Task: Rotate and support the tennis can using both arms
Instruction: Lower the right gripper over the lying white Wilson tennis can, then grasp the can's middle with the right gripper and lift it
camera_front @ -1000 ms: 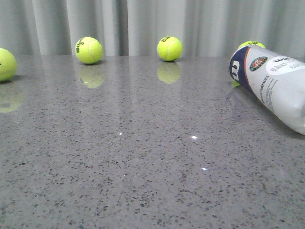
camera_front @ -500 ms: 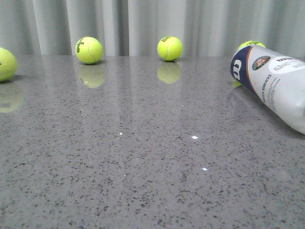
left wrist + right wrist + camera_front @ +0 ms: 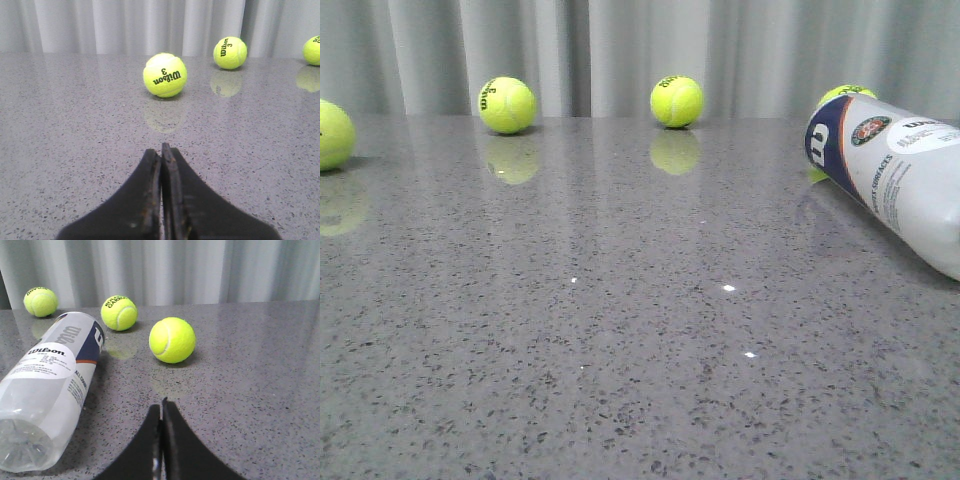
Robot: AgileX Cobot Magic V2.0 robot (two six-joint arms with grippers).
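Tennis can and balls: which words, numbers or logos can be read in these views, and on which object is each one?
"Wilson": white label of the tennis can, lying on its side.
"W" logo: navy band of the can, front view.
"Wilson 3": nearest tennis ball, left wrist view.
"Wilson 3": farther ball.
Round emblem on the can: its lettering is too small.
Fine print on the can label: blurred, unreadable.

Left gripper (image 3: 161,150): black, matte fingers (image 3: 150,172) pressing flat together, tips meeting in a narrow seam, holding nothing, hanging low over the table. Right gripper (image 3: 161,407): black fingers (image 3: 172,440) likewise lying closed against each other, gripping nothing, pointing forward. Neither arm is showing in the front view.
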